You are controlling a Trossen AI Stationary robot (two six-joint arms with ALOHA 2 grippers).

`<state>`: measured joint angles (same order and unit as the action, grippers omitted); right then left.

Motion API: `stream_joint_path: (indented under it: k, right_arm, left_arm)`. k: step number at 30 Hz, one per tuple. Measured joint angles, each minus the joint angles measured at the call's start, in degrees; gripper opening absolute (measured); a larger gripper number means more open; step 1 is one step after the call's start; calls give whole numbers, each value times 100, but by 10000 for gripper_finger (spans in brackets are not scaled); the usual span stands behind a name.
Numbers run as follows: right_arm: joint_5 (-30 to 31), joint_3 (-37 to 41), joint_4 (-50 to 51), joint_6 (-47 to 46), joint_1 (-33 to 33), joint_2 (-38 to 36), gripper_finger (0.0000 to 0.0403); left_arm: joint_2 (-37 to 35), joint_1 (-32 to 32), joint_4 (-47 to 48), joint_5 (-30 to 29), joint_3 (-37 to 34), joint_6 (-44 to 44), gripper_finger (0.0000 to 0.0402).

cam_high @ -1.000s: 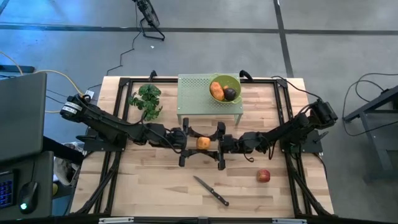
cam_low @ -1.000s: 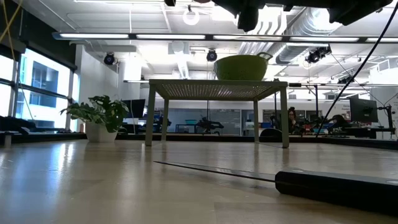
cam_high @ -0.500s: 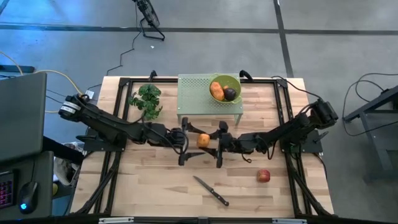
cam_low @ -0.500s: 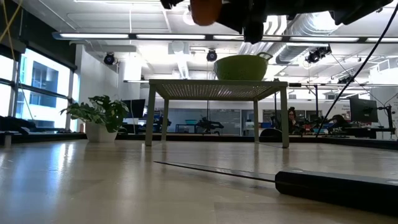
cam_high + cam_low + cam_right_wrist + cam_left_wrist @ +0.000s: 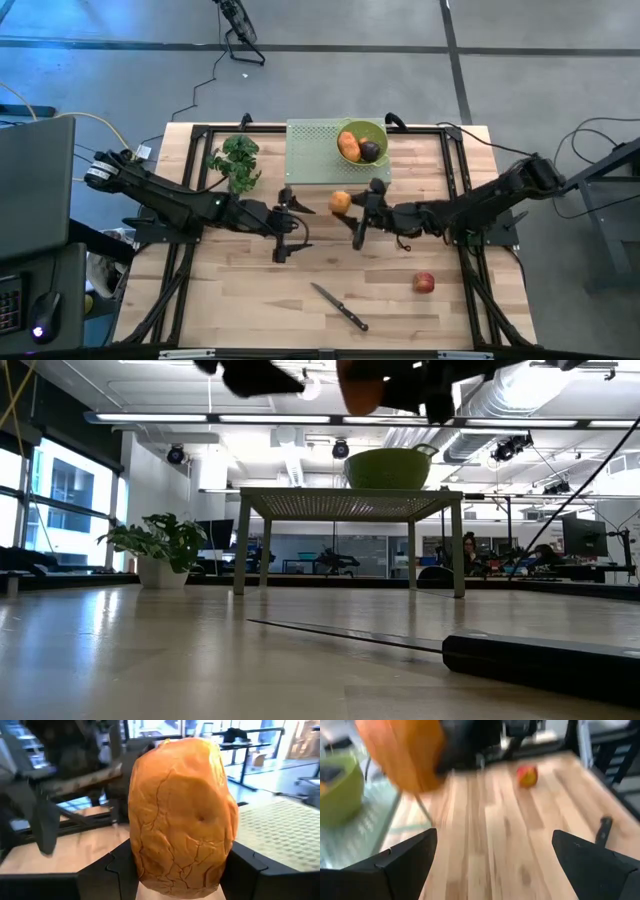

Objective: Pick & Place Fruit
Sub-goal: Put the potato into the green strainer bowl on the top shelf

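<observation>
My right gripper (image 5: 358, 212) is shut on an orange oblong fruit (image 5: 341, 202), held in the air in front of the light green rack (image 5: 310, 160). The fruit fills the right wrist view (image 5: 182, 815) and shows at the top of the low view (image 5: 362, 385). My left gripper (image 5: 283, 222) is open and empty, to the left of the fruit. A green bowl (image 5: 375, 130) stands on the rack and holds another orange fruit (image 5: 348, 146) and a dark purple one (image 5: 369, 151). A red apple (image 5: 424, 283) lies on the table at the near right. My right gripper pinches the orange fruit between its two fingers (image 5: 112, 870), one on each of its opposite sides, low on the fruit (image 5: 150, 870). The fingers come roughly level from the table's right. The fruit is lifted clear of the table.
A black-handled knife (image 5: 340, 306) lies near the table's front edge. A green leafy bunch (image 5: 237, 160) lies at the far left, beside the rack. Bare wood shows between the arms and the knife.
The orange fruit was between both grippers at the table's middle. My right gripper has carried it toward the far edge and a little right, up to the rack's front. My left gripper has drawn back toward the table's left, away from the fruit.
</observation>
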<state>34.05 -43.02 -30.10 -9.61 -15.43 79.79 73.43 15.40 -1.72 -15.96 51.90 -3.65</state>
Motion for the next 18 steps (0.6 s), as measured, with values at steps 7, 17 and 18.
stream_joint_path:
  k: [7,17,18]
  right_arm:
    - [209,2,817,7,348,-745,202]
    - [156,-3,1558,17,1185,-1500,203]
    - [148,-5,1643,17,1279,-1548,203]
  left_arm:
    - [11,2,773,-5,-4,424,388]
    - [22,8,1083,369,-2,557,388]
    - [24,8,1155,371,-3,590,388]
